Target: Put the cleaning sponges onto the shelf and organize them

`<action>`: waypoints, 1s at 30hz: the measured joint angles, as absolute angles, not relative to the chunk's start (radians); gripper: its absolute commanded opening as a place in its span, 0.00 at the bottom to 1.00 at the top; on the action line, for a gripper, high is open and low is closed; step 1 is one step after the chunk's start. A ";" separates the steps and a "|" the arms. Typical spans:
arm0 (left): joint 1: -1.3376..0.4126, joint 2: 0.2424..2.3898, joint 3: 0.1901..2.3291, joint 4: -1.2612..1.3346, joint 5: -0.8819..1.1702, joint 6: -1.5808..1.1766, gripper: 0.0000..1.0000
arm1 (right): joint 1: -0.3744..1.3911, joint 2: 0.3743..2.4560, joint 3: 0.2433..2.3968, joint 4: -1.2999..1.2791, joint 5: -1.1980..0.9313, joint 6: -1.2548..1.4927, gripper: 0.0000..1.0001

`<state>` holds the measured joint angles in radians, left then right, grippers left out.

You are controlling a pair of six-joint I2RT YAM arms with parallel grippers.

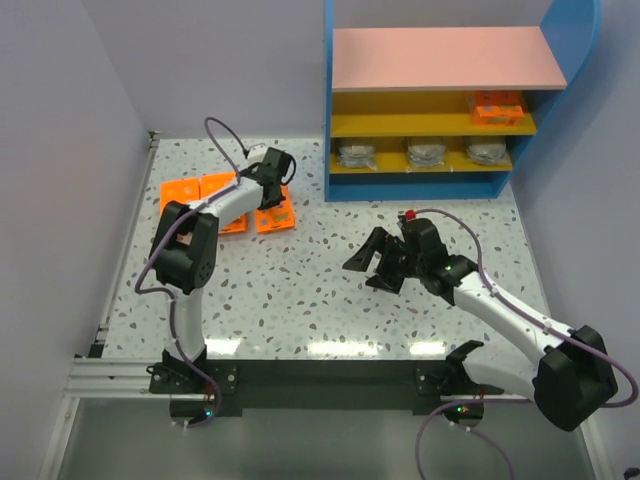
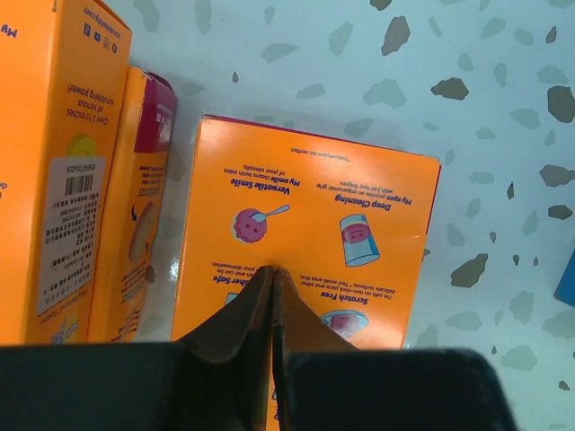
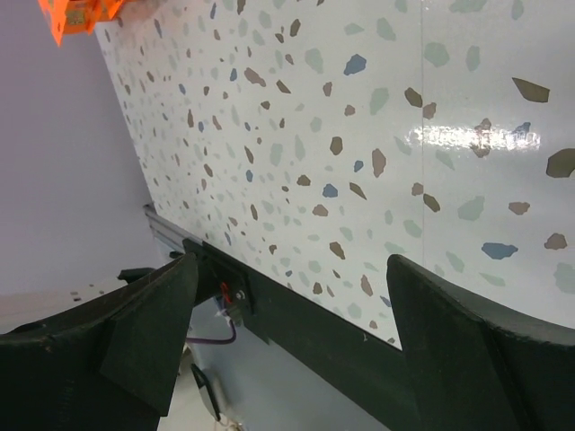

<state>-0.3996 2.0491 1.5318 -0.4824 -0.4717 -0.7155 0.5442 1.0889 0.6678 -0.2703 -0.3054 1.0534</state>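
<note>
Several orange sponge packs (image 1: 215, 187) lie on the table at the left. One orange pack (image 1: 497, 107) sits on the shelf's upper yellow board. Three wrapped grey pads (image 1: 428, 152) sit in a row on the lower yellow board of the blue shelf (image 1: 327, 120). My left gripper (image 1: 272, 180) is shut, with its tips pressed together right over one orange pack (image 2: 305, 215), printed side up; nothing shows between the fingers (image 2: 271, 274). My right gripper (image 1: 375, 262) is open and empty above mid-table, its wide-apart fingers (image 3: 153, 314) pointing toward the near-left edge.
Two more orange packs (image 2: 63, 162) lie left of the one under my left gripper. A blue corner of the shelf (image 2: 568, 283) shows at that view's right edge. The black front rail (image 3: 296, 314) and distant orange packs (image 3: 76, 13) show in the right wrist view.
</note>
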 measured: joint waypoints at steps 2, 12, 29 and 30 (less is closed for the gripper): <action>-0.405 2.036 1.504 -0.458 -0.461 -0.720 0.07 | 0.544 1.110 0.672 -0.271 -0.305 1.050 0.89; -0.599 1.857 1.192 -0.216 -0.307 -0.894 0.00 | 0.543 1.174 0.690 -0.272 -0.313 1.028 0.89; -0.838 1.780 0.972 0.021 0.026 -1.370 0.00 | 0.468 1.079 0.667 -0.509 -0.218 1.064 0.85; -0.839 1.779 0.963 0.034 0.032 -1.380 0.00 | 0.468 1.051 0.653 -0.525 -0.219 1.077 0.82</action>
